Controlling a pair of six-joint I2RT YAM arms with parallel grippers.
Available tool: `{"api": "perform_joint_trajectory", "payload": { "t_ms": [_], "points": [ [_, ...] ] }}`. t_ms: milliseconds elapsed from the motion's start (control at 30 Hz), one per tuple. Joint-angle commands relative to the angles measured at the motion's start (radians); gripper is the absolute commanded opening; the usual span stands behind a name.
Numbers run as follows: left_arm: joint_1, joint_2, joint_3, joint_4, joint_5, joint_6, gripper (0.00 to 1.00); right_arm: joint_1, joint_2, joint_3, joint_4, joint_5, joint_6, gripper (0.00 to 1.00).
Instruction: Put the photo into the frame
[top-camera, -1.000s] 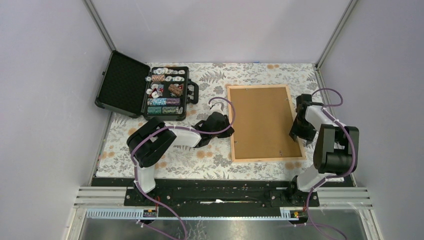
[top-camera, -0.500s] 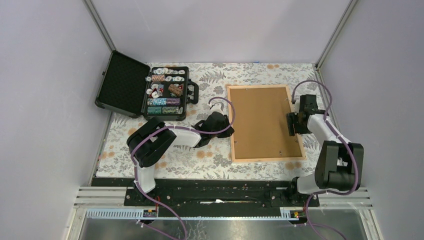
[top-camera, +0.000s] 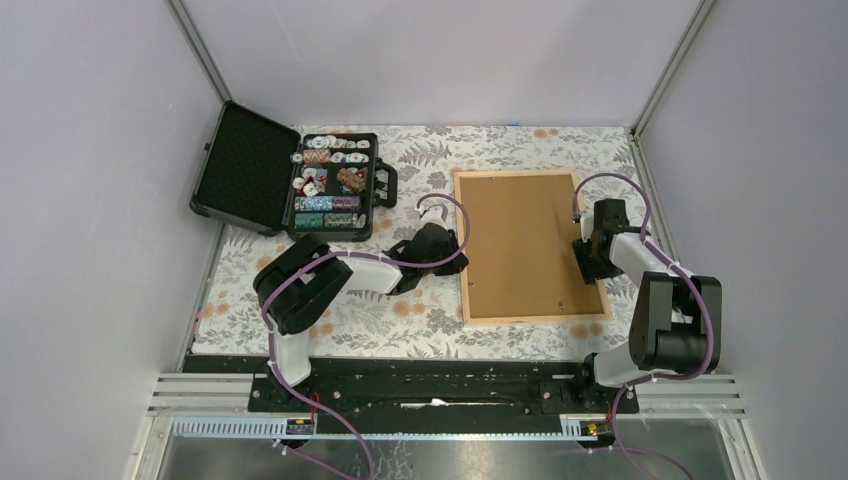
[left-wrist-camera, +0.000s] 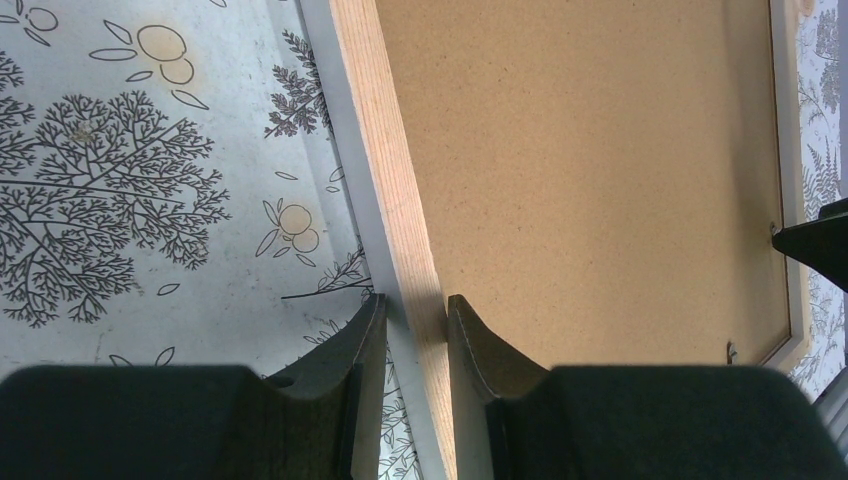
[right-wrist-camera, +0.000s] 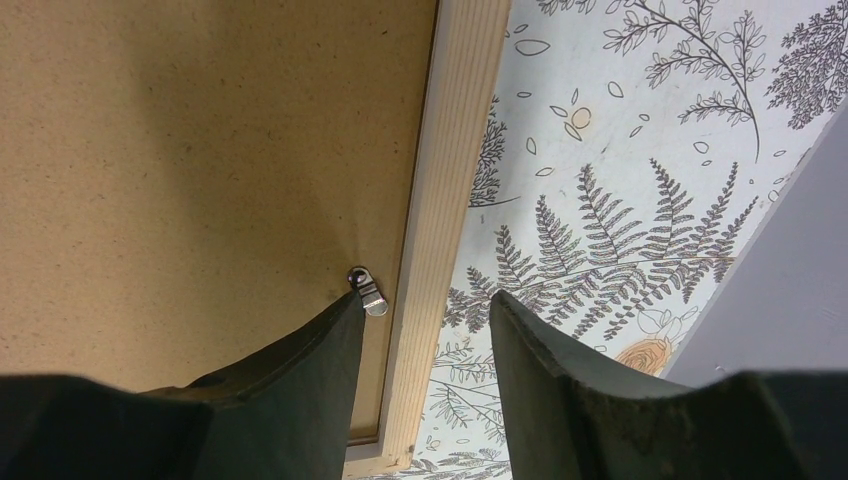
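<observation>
1. The left pincer (left-wrist-camera: 410, 320) has its two fingers closed on the near-left rail of the light-wood picture frame (top-camera: 530, 319), one finger outside the rail and one inside. It is clamped on the wood.
2. The frame lies flat and face down on the desk (top-camera: 420, 310), which is covered in a grey floral cloth. It spans the gap between the two pincers.
3. The right pincer (right-wrist-camera: 425, 300) stands apart, its fingers straddling the opposite rail without pinching it. The gap is wider than the wood.
4. Just at the tip of its inner finger sits a small silver metal turn-clip (right-wrist-camera: 367, 290), on the board just short of the rail.
5. A plain brown cardboard backing board (top-camera: 520, 240) fills the frame from one pincer's rail to the other and looks seated within the rails.
6. The photo is nowhere in sight. It may lie under the board, but I cannot tell.
7. My reading is that the task is late on: the board is in, and the clips are the work left.
8. I cannot tell whether the clip by the right pincer already locks the board.
9. If the print is inside, what remains is to turn the clips and perhaps turn the frame face up.
10. An open black case of poker chips (top-camera: 245, 165) sits well apart, beyond the left pincer's outer side.
</observation>
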Motion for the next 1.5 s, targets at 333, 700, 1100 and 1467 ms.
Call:
{"api": "perform_joint_trajectory", "payload": {
  "t_ms": [333,700,1100,1467],
  "points": [
    [0.035,0.054,-0.032,-0.078,-0.041,0.026,0.0,-0.005,0.061,-0.053,0.105,0.024,0.02,0.47],
    [0.038,0.054,-0.035,-0.072,-0.037,0.024,0.0,-0.005,0.051,-0.109,0.229,0.023,0.018,0.21],
    [0.039,0.057,-0.032,-0.07,-0.028,0.025,0.0,-0.003,-0.174,-0.061,0.072,0.129,0.222,0.71],
    [0.039,0.06,-0.031,-0.069,-0.024,0.024,0.0,0.0,0.006,0.159,-0.137,0.139,0.505,0.75]
  ]
}}
